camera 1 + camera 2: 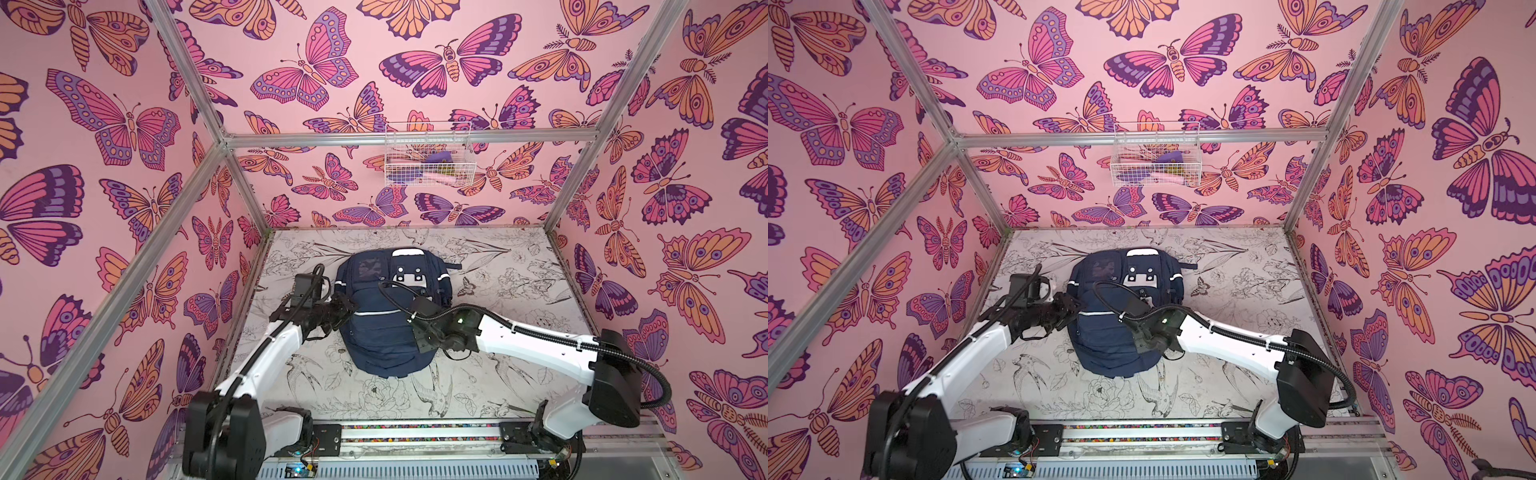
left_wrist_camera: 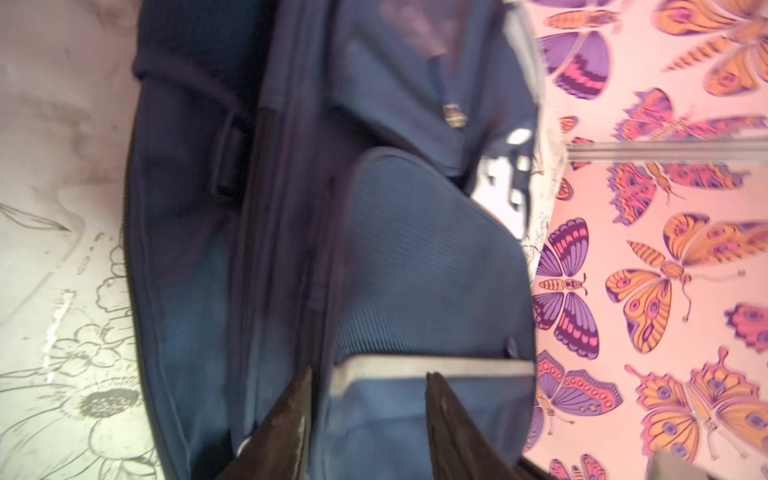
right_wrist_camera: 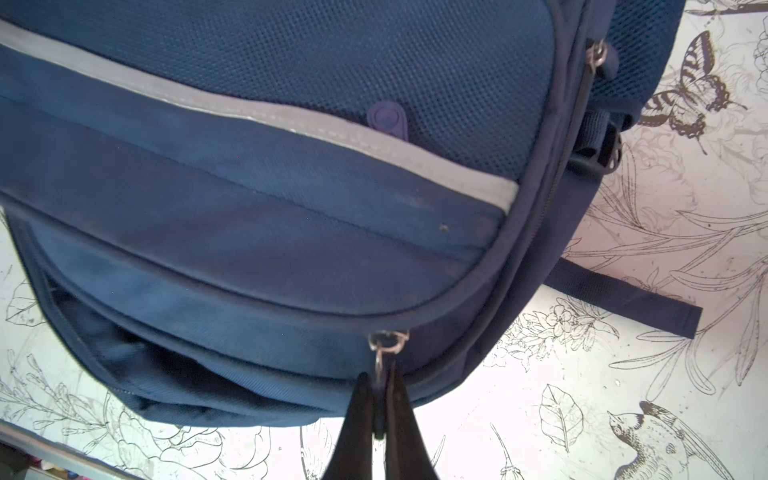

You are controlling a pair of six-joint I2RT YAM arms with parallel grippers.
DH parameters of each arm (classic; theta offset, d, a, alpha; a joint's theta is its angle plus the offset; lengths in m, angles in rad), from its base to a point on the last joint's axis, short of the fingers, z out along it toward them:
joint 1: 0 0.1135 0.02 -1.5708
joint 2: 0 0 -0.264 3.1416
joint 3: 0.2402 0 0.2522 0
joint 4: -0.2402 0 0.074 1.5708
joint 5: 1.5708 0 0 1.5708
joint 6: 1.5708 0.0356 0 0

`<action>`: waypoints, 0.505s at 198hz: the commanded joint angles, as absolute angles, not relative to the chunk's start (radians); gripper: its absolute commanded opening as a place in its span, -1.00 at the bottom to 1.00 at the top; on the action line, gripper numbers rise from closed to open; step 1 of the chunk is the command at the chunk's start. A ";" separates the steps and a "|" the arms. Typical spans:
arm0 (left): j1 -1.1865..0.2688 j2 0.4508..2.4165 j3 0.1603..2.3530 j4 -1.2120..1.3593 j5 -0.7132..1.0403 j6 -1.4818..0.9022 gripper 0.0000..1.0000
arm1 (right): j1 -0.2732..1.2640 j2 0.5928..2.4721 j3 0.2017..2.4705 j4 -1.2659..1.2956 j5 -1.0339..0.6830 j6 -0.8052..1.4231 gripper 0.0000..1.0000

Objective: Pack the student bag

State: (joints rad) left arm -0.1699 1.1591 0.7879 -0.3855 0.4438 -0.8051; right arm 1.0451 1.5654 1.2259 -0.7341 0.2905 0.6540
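The student bag point(image 1: 386, 332) point(image 1: 1108, 340) is a navy backpack with white stripes, lying flat in the middle of the flower-print table point(image 1: 519, 266). My left gripper point(image 1: 349, 305) point(image 1: 1073, 305) is at the bag's left side. In the left wrist view it point(image 2: 370, 372) is open, its fingers apart over the bag point(image 2: 415, 270) near a white stripe. My right gripper point(image 1: 417, 334) point(image 1: 1138, 340) is at the bag's lower right edge. In the right wrist view it point(image 3: 378, 374) is shut on a metal zipper pull point(image 3: 388, 340) of the bag point(image 3: 291, 208).
A white wire basket point(image 1: 428, 162) point(image 1: 1154, 160) with small items hangs on the back wall. Butterfly-print walls and aluminium posts point(image 1: 245, 187) close in the table on three sides. A dark strap point(image 3: 623, 303) trails from the bag onto the table.
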 commanded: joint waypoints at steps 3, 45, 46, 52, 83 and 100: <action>-0.250 1.057 0.810 -0.476 0.354 -0.703 -0.01 | 1.057 1.542 1.276 -0.752 0.278 0.656 -1.00; -0.470 1.045 0.825 -0.483 0.252 -0.715 0.22 | 1.057 1.536 1.272 -0.734 0.259 0.662 -1.00; -0.473 1.047 0.827 -0.482 0.252 -0.720 0.22 | 1.057 1.536 1.272 -0.733 0.258 0.661 -1.00; -0.487 1.063 0.831 -0.476 0.262 -0.745 0.22 | 1.057 1.534 1.272 -0.732 0.257 0.662 -1.00; -0.538 1.128 0.813 -0.375 0.353 -0.918 0.23 | 1.055 1.523 1.257 -0.721 0.260 0.670 -1.00; -0.552 1.134 0.792 -0.313 0.378 -0.986 0.29 | 1.055 1.517 1.248 -0.714 0.261 0.676 -1.00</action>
